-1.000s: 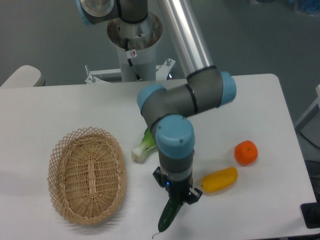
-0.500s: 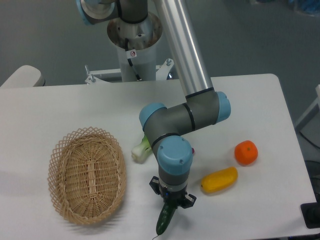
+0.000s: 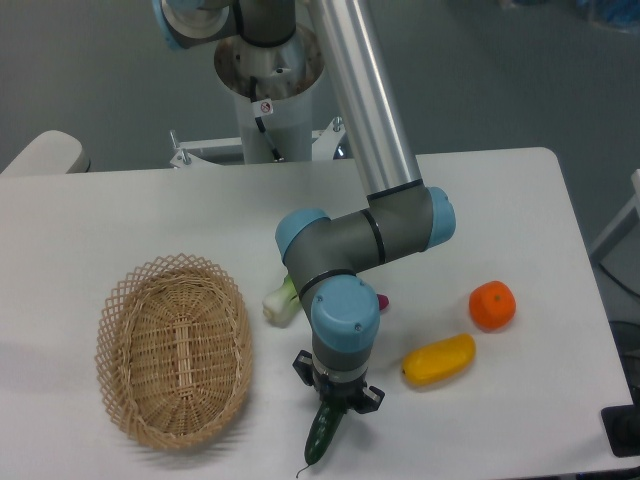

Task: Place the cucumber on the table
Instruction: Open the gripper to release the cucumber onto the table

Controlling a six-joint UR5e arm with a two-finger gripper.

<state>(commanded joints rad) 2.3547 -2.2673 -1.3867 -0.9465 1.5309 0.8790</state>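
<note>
- The claw [image 3: 331, 408] points straight down near the front edge of the desk [image 3: 120, 220], its fingers drawn in narrow around the upper end of the cucumber [image 3: 323, 435].
- The cucumber hangs from that grip, tilted slightly, with its lower tip and thin stem tail close to the desk surface; whether the tip is touching cannot be told from this view.
- It sits in front of the arm's blue wrist joint [image 3: 345, 318], between the wicker basket [image 3: 175, 348] on one side and the yellow pepper [image 3: 438, 360] on the other, apart from both.
- An orange [image 3: 492, 305] lies just beyond the pepper, and the pale stalk of a bok choy [image 3: 282, 300] shows behind the arm, partly hidden by it.
- A small bit of purple [image 3: 382, 300] peeks out beside the wrist; too little shows to say more.
- Compared with a second ago, the wrist and claw have shifted slightly toward the basket and lower in view, carrying the cucumber along; the grip looks unchanged, and the basket, pepper and orange lie where they were.
</note>
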